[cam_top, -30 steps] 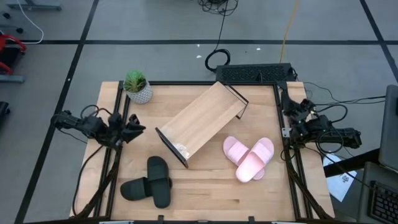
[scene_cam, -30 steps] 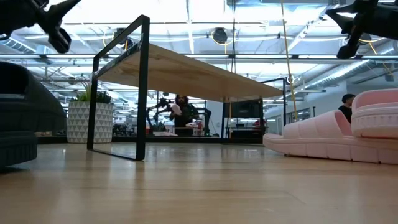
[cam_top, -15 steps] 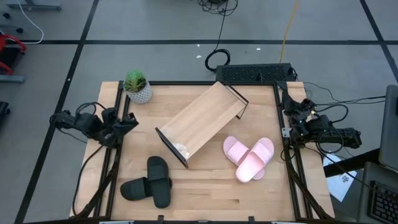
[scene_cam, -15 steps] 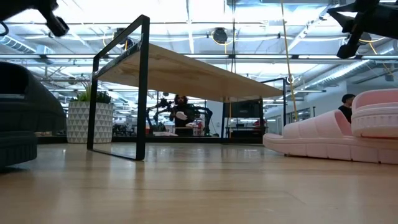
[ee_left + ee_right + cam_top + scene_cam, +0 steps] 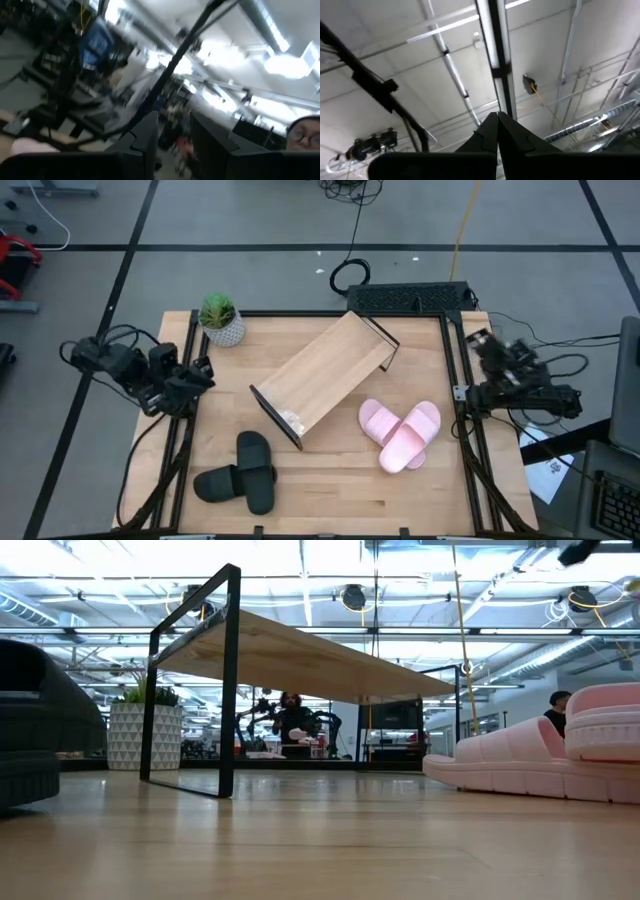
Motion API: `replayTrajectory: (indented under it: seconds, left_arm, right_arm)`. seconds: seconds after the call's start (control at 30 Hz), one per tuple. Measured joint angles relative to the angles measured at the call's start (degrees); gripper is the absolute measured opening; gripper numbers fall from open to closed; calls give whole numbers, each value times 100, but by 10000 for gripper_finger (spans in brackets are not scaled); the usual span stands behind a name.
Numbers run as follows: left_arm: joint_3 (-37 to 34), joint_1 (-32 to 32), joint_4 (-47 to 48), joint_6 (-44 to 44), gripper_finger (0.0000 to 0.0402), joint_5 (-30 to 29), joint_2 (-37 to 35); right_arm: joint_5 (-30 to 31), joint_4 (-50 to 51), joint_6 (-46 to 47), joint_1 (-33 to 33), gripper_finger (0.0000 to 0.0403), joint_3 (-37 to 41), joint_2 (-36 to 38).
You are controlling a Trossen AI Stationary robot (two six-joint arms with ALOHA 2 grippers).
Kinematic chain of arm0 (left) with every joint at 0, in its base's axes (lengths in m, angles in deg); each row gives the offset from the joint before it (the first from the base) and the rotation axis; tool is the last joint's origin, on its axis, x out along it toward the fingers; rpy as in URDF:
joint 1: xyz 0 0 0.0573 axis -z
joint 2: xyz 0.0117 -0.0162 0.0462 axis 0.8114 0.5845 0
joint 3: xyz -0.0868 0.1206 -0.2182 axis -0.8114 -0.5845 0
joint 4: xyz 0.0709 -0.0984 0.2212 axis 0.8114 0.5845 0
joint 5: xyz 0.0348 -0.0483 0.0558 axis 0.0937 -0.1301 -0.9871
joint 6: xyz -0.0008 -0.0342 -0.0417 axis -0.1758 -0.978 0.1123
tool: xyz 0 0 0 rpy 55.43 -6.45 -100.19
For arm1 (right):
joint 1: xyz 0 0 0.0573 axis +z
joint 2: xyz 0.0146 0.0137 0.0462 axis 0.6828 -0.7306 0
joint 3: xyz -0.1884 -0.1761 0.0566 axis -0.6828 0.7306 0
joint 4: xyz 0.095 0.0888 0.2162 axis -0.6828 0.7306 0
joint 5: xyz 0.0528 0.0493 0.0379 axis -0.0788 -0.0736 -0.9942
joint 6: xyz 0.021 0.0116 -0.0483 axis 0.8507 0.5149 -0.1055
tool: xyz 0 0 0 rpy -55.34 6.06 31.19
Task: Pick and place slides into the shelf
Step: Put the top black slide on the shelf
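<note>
Both arms have pulled back: left hand (image 5: 197,372) slightly parted, right hand (image 5: 478,340) pressed closed, both empty.

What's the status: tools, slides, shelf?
Left tool at table's left edge, slightly open, empty. Right tool shut, off right edge. Black slides and pink slides on table; shelf empty, approach unobstructed.

- Shelf (image 5: 322,375): pale, smooth wood panel with a dark, metal-looking frame at the ends.
- Black slides (image 5: 243,473): matt, rubbery foam.
- Pink slides (image 5: 401,432): matt foam with ribbed straps.
- Tabletop (image 5: 330,480): light planked wood with a satin sheen.
- Plant pot (image 5: 226,330): white with a patterned surface.
</note>
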Motion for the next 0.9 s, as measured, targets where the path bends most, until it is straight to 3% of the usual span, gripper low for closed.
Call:
replayTrajectory:
  seconds: [0.23,0.53,0.73,0.9]
  left_arm:
    - [1732,550,1313,-347,113,-137,1707]
    - [3734,1646,3509,-2172,113,-648,3761]
    - [4296,2053,4889,-3881,113,-692,4865]
    - [4272,2257,5804,-5151,113,-13,5528]
  right_arm:
    - [-175,394,-112,0,0,-746,-383]
    - [-165,612,-112,0,0,-849,-699]
    - [-165,647,-99,0,0,-849,-715]
    - [-163,653,39,0,0,-849,-712]
